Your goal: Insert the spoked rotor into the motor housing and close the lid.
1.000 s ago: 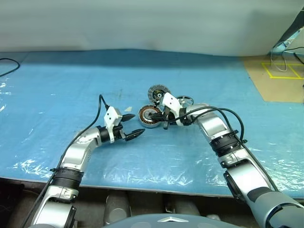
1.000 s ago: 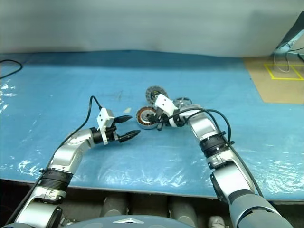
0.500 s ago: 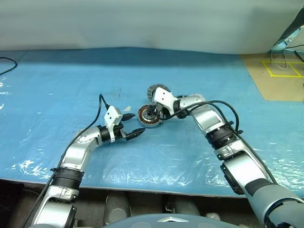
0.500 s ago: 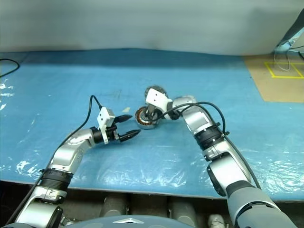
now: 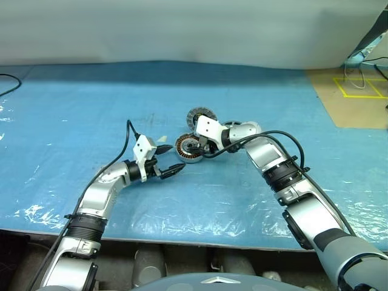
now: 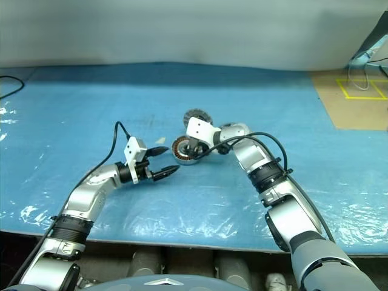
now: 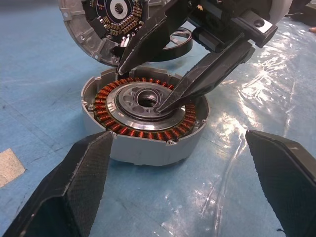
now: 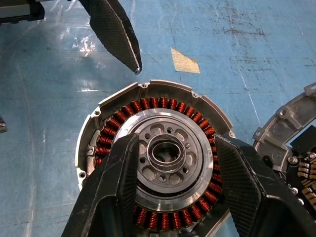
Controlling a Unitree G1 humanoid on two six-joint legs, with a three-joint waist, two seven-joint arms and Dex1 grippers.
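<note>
The right gripper [image 5: 195,147] hangs over the motor housing [image 5: 190,149] on blue sheeting [image 5: 73,109].

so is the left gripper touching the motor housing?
Apart. In the left wrist view the left gripper stands with open jaws short of the motor housing, blue mat showing between them. The left eye view shows the same gap.

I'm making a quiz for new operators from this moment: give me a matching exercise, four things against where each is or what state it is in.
Things:
1. motor housing
2. spoked rotor
3. lid
4. left gripper

States:
A. open and empty, beside the housing
B. lying behind the housing, by the lid
C. lying on the blue sheet under the right gripper
D. propped up behind the housing, dark face showing

Pairs: 1-C, 2-B, 3-D, 4-A
</note>
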